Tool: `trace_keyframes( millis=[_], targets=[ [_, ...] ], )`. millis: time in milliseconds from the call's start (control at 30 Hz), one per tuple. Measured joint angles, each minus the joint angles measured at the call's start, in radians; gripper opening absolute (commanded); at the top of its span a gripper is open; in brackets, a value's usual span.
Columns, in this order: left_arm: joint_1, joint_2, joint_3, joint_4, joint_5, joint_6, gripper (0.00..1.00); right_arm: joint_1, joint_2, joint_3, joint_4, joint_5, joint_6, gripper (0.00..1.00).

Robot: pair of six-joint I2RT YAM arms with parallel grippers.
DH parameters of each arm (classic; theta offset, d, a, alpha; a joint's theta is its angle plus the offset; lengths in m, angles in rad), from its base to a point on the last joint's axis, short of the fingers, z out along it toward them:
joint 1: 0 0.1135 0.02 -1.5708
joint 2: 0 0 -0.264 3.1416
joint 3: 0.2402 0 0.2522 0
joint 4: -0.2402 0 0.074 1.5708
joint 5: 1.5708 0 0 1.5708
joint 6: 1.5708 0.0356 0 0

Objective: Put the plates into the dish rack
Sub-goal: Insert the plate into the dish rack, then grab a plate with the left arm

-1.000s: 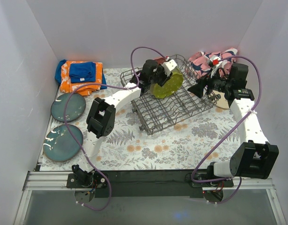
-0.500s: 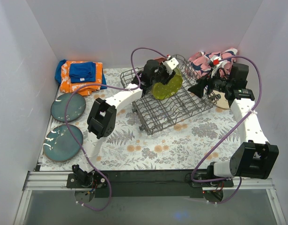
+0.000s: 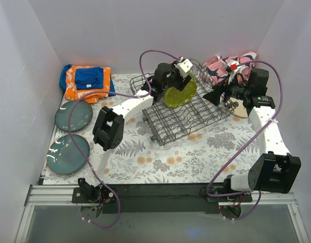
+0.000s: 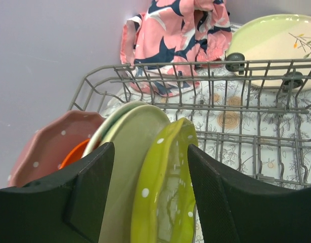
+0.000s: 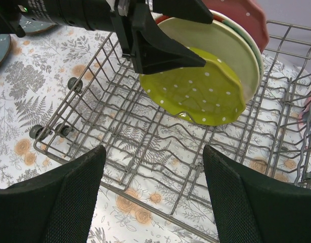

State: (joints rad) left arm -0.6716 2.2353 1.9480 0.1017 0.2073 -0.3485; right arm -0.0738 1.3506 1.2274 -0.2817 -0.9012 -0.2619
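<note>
Since the yellow-green dotted plate [image 5: 195, 91] already stands on edge in the tines at the upper middle of the dish rack [image 3: 190, 121], the left gripper [image 4: 150, 149] only straddles its rim. Its jaws are parted wider than the plate and there is slack at the fingers, so it has no grip; this reads as the letting-go step. The plate leans back on a pale cream-green plate [image 4: 130, 134]. Behind that, an orange plate [image 4: 74, 154] and a pink dotted plate [image 4: 46, 149] sit at the left of the left wrist view. All four stand upright in one row, probably so the tines prop them and slots are saved. The right gripper [image 5: 153, 152] hangs high at the right side of the rack, jaws wide and nothing between them. It looks parked out of the left arm's way. It is also near the cream twig plate [image 4: 276, 43], which lies flat on the table just beyond the rack wall and is likely its next pick. Two dark blue-teal plates [image 3: 73, 115] lie flat at the left edge of the top view, well apart from the rack on the left arm's side, not yet loaded. The orange-blue cloths [image 3: 87, 81] at upper left and the pink cloth [image 4: 170, 35] behind the rack are not task items. By my judgement the task is a bit over half done.
</note>
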Motion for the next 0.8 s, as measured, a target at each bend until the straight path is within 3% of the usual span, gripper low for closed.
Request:
trace_keyframes(
  millis=[533,800],
  targets=[
    [0.0,-0.309,-0.155,0.041,-0.059,-0.072,0.62,-0.005,0.0,0.0,-0.006,0.003,-0.028,0.84],
    [0.0,-0.673,-0.476,-0.03,-0.121,-0.246,0.75,-0.01,-0.004,0.0,-0.117,0.171,-0.172,0.88]
  ],
)
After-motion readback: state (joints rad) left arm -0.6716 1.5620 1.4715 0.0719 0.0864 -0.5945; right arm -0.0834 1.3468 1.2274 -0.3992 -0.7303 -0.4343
